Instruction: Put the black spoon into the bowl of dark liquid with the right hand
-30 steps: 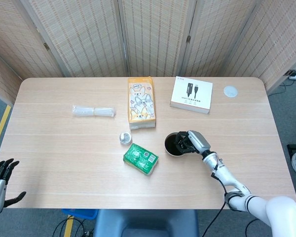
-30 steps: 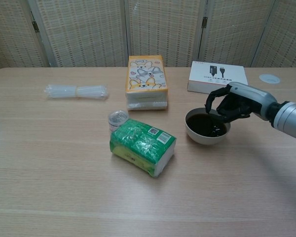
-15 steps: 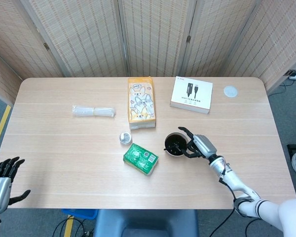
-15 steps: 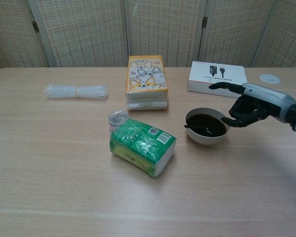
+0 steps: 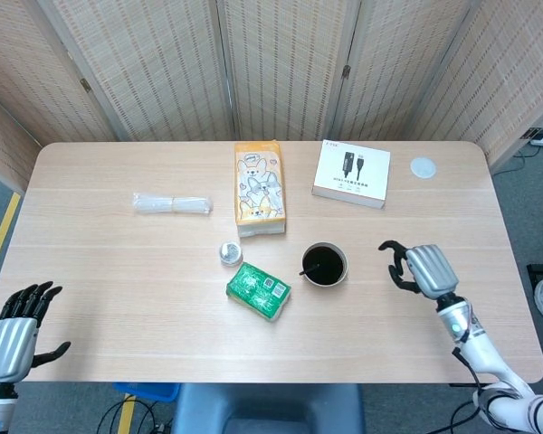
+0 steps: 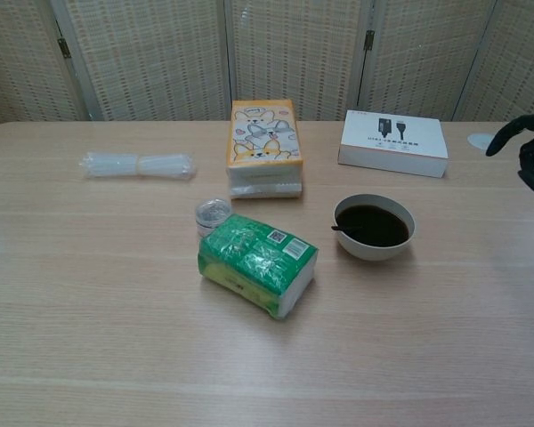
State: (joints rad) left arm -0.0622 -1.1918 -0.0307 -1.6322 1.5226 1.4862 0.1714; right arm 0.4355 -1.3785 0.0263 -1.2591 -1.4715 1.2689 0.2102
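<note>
Withdrawn right hand leaves black spoon resting in bowl.

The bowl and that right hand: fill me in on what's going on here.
The black spoon sits in the bowl of dark liquid, its handle on the rim toward the green packet. The right hand is empty, fingers apart, clear of the bowl. The left hand hangs open over the table's near left corner.

Head view steeply down over the whole table; chest view low, frontal, nearer, sharing its middle.
</note>
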